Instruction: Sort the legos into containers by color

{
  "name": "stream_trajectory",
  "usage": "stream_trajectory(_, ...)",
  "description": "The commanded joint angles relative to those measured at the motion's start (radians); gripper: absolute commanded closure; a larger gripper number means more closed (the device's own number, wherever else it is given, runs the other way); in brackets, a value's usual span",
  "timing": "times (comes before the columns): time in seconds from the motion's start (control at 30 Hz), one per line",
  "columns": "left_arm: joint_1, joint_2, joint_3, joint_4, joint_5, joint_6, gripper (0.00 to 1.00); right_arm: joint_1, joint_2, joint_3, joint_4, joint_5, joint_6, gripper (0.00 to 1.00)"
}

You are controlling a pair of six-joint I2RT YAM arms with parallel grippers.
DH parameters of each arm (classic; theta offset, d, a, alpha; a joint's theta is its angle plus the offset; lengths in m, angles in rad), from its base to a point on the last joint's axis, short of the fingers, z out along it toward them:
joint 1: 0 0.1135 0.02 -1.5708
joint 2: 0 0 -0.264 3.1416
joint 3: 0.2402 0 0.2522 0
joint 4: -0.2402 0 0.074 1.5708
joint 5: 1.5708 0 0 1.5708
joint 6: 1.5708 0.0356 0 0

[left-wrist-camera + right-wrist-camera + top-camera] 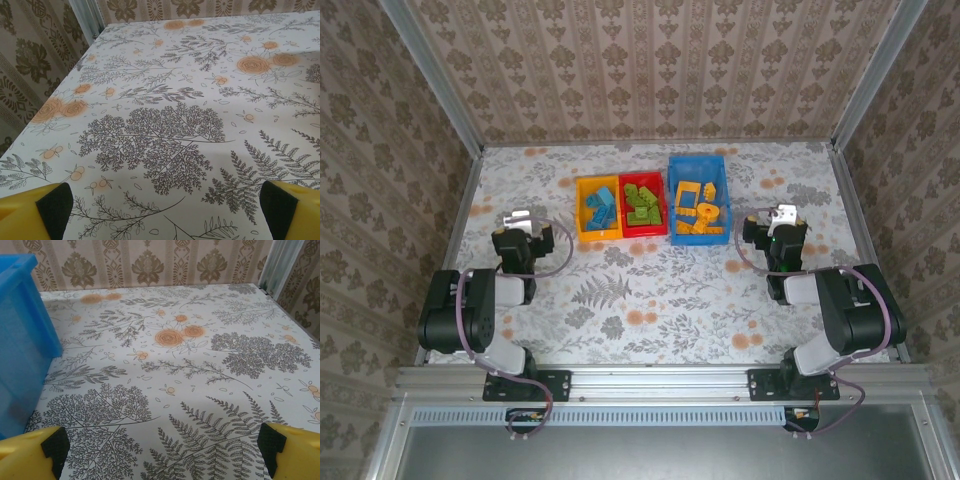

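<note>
Floral-patterned table [650,300] carried three bins side by side in a row at its far middle. The yellow bin [599,238], at the left, held the blue bricks [600,208]. The red bin [643,233], in the centre, held the green bricks [642,205]. The blue bin [698,160], at the right, held the orange-yellow bricks [700,215], including an open square frame [687,190]. The left arm [470,310] was folded near the left side, with the left jaws spread wide over bare table. The right arm [850,305] was folded at the right, with the right jaws spread wide near the blue bin's wall.

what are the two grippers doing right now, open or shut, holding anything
left gripper: open, jaws wide apart, holding nothing
right gripper: open, jaws wide apart, holding nothing
</note>
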Motion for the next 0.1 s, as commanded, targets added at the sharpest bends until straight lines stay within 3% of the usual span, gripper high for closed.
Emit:
stream_trajectory(0.0,0.002,-0.003,0.020,0.000,0.009,0.012,0.00,0.004,0.004,0.007,-0.010,0.029,0.017,0.00)
stream_trajectory(0.07,0.001,-0.004,0.020,0.000,0.008,0.013,0.00,0.004,0.002,0.004,-0.007,0.032,0.019,0.00)
